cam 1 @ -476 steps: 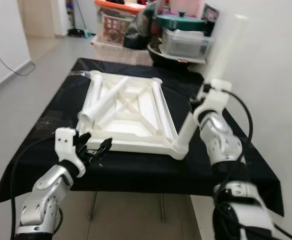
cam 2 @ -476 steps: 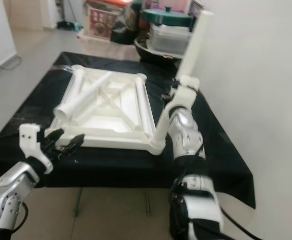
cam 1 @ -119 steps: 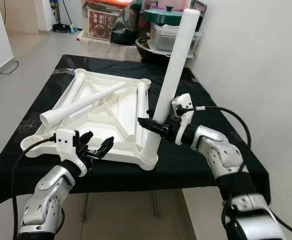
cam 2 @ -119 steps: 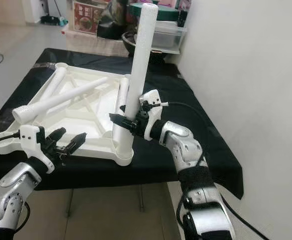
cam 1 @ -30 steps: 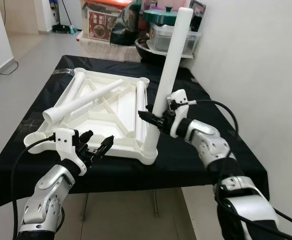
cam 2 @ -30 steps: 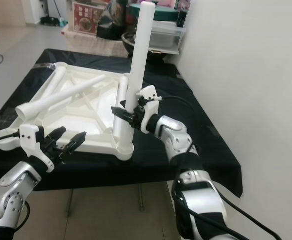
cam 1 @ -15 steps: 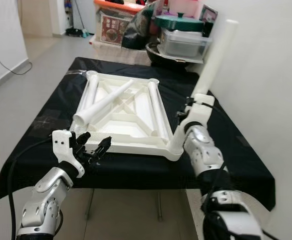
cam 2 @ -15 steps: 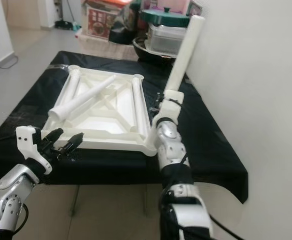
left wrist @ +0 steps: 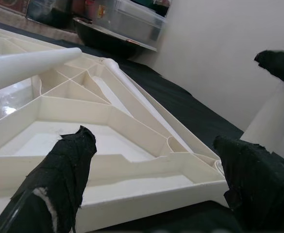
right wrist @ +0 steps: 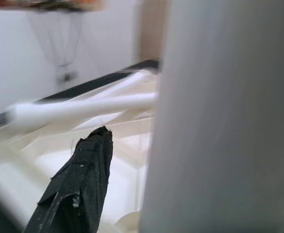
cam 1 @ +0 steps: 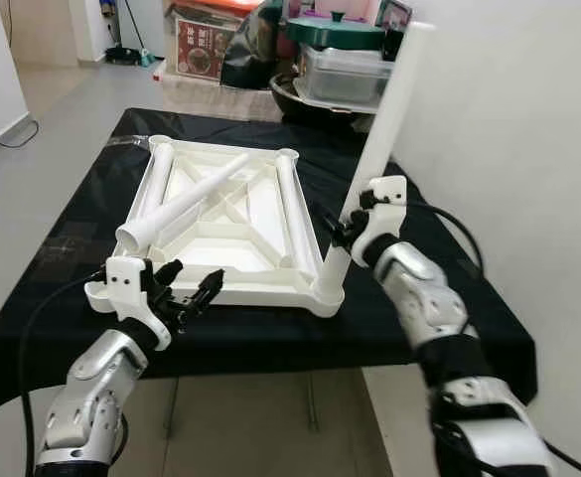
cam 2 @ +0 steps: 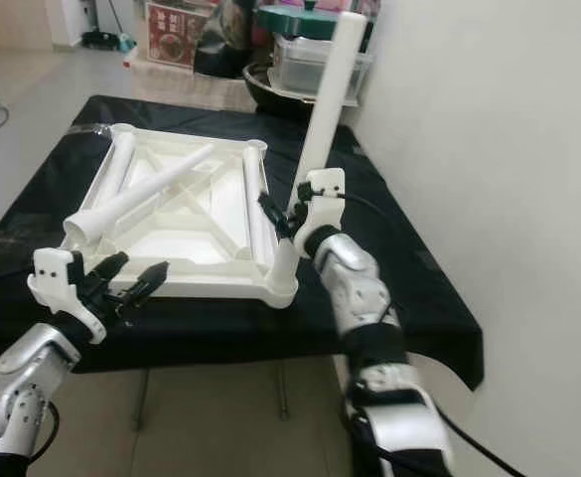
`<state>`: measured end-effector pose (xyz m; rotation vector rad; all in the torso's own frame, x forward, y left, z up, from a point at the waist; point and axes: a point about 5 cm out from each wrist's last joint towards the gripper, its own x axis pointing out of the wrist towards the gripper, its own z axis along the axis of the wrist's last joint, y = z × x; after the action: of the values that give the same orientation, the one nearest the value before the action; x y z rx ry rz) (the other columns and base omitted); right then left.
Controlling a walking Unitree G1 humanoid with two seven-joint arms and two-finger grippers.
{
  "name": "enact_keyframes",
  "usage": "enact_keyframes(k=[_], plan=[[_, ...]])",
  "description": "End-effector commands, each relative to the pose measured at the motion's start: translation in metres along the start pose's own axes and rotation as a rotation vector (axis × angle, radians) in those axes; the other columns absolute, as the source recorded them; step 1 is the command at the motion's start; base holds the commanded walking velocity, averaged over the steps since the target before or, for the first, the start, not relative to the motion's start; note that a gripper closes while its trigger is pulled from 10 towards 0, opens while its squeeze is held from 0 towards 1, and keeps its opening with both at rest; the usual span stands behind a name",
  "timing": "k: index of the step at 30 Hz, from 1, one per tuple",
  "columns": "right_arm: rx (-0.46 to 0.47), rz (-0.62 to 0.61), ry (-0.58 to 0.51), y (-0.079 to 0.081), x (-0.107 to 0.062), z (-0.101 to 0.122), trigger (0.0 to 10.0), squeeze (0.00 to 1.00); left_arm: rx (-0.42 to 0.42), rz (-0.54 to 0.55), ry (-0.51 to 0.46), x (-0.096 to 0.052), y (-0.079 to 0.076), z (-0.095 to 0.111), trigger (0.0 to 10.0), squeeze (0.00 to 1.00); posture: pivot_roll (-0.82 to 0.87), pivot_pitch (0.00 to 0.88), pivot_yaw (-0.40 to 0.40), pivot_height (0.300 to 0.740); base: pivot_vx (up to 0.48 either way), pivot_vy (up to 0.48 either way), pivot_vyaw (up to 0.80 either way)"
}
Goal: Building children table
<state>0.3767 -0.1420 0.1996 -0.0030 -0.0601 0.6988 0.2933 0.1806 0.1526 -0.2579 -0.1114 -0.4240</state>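
Note:
The white tabletop (cam 1: 220,214) lies upside down on the black-covered table (cam 1: 76,234). A loose white leg (cam 1: 186,197) rests slanted across its ribs. A second white leg (cam 1: 389,124) stands in the near right corner socket (cam 1: 328,288), leaning slightly right. My right gripper (cam 1: 348,227) is open around this leg just above the socket; in the right wrist view the leg (right wrist: 219,116) sits beside one black finger (right wrist: 78,179). My left gripper (cam 1: 186,290) hangs open just in front of the tabletop's near edge (left wrist: 146,194), touching nothing.
A white wall (cam 1: 508,149) runs close along the table's right side. Behind the table stand a green-lidded pot (cam 1: 332,30), a clear lidded container (cam 1: 345,72) and stacked boxes (cam 1: 206,45). Open floor (cam 1: 32,149) lies to the left.
The camera view has swung, so the whole scene shifted. My right gripper stays around the upright leg in the corner socket. The left gripper is still open at the near edge.

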Motion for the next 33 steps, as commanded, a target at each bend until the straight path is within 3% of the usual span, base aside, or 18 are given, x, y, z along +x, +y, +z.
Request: enact_keyframes(k=[1, 2, 3, 4, 5, 8, 10, 12, 14, 17, 18, 21, 23, 24, 26, 27, 30, 33], plan=[[-0.003, 0.051, 0.035, 0.000, -0.002, -0.007, 10.0, 0.00, -0.004, -0.007, 0.013, 0.001, 0.000, -0.003, 10.0, 0.00, 0.19, 0.000, -0.175, 0.740, 0.000, 0.000, 0.00], [0.000, 0.096, 0.054, 0.001, -0.002, -0.009, 10.0, 0.00, -0.004, -0.007, 0.012, 0.001, 0.000, -0.003, 10.0, 0.00, 0.19, 0.000, -0.174, 0.740, 0.000, 0.000, 0.00], [0.004, 0.106, 0.059, 0.002, 0.001, -0.010, 3.1, 0.00, -0.004, -0.006, 0.012, 0.002, 0.001, -0.003, 10.0, 0.00, 0.19, 0.000, -0.175, 0.740, 0.000, 0.000, 0.00], [0.004, 0.106, 0.059, 0.002, 0.001, -0.010, 3.1, 0.00, -0.004, -0.006, 0.012, 0.002, 0.001, -0.003, 10.0, 0.00, 0.19, 0.000, -0.175, 0.740, 0.000, 0.000, 0.00], [0.047, 0.035, 0.059, -0.002, 0.006, -0.011, 0.0, 0.00, -0.004, -0.005, 0.012, 0.002, 0.001, -0.003, 10.0, 0.00, 0.19, 0.000, -0.177, 0.740, 0.000, 0.000, 0.00], [0.051, -0.254, 0.093, -0.017, 0.014, -0.013, 0.0, 0.00, -0.004, -0.004, 0.012, 0.001, 0.001, -0.003, 10.0, 0.00, 0.20, 0.000, -0.179, 0.740, 0.000, 0.000, 0.00], [0.124, -0.619, 0.148, -0.037, 0.005, -0.018, 0.0, 0.00, -0.004, -0.001, 0.012, 0.001, 0.001, -0.003, 10.0, 0.00, 0.20, 0.000, -0.179, 0.740, 0.000, 0.000, 0.00], [0.124, -0.619, 0.148, -0.037, 0.005, -0.018, 0.0, 0.00, -0.004, -0.001, 0.012, 0.001, 0.001, -0.003, 10.0, 0.00, 0.20, 0.000, -0.179, 0.740, 0.000, 0.000, 0.00], [0.188, -0.855, 0.175, -0.045, -0.009, -0.028, 0.0, 0.00, -0.004, 0.000, 0.012, 0.000, 0.001, -0.003, 10.0, 0.00, 0.20, 0.000, -0.181, 0.740, 0.000, 0.000, 0.00], [0.202, -0.953, 0.190, -0.036, -0.014, -0.039, 0.0, 0.00, -0.005, 0.000, 0.011, 0.000, 0.001, -0.003, 10.0, 0.00, 0.20, 0.000, -0.181, 0.740, 0.000, 0.000, 0.00], [0.205, -0.863, 0.192, -0.008, -0.002, -0.043, 10.0, 0.00, -0.006, -0.001, 0.011, 0.000, 0.001, -0.003, 10.0, 0.00, 0.20, 0.000, -0.175, 0.740, 0.000, 0.000, 0.00], [0.185, -0.737, 0.146, 0.020, 0.012, -0.038, 10.0, 0.00, -0.007, -0.003, 0.010, -0.001, 0.001, -0.002, 10.0, 0.00, 0.20, 0.000, -0.175, 0.740, 0.000, 0.000, 0.00], [0.157, -0.713, 0.113, 0.025, 0.015, -0.033, 10.0, 0.00, -0.008, -0.004, 0.010, -0.001, 0.001, -0.003, 10.0, 0.00, 0.20, 0.000, -0.175, 0.740, 0.000, 0.000, 0.00], [0.159, -0.675, 0.060, 0.029, 0.018, -0.028, 10.0, 1.00, -0.009, -0.006, 0.011, -0.001, 0.001, -0.003, 10.0, 0.00, 0.19, 0.000, -0.165, 0.740, 0.000, 0.000, 0.00], [0.135, -0.648, 0.024, 0.025, 0.020, -0.019, 10.0, 1.00, -0.010, -0.010, 0.012, -0.001, 0.001, -0.003, 10.0, 0.00, 0.18, 0.000, -0.166, 0.740, 0.000, 0.000, 0.00], [0.122, -0.647, 0.027, 0.020, 0.020, -0.014, 10.0, 0.00, -0.011, -0.011, 0.012, -0.001, 0.001, -0.003, 10.0, 0.00, 0.18, 0.000, -0.166, 0.740, 0.000, 0.000, 0.00], [0.143, -0.513, -0.013, 0.007, 0.023, 0.002, 10.0, 0.00, -0.014, -0.011, 0.009, 0.000, 0.001, -0.003, 10.0, 0.00, 0.18, 0.000, -0.168, 0.740, 0.000, 0.000, 0.00], [0.184, -0.318, -0.054, 0.009, 0.022, 0.013, 10.0, 0.00, -0.015, -0.010, 0.007, 0.000, 0.001, -0.003, 10.0, 0.00, 0.18, 0.000, -0.170, 0.740, 0.000, 0.000, 0.00]])
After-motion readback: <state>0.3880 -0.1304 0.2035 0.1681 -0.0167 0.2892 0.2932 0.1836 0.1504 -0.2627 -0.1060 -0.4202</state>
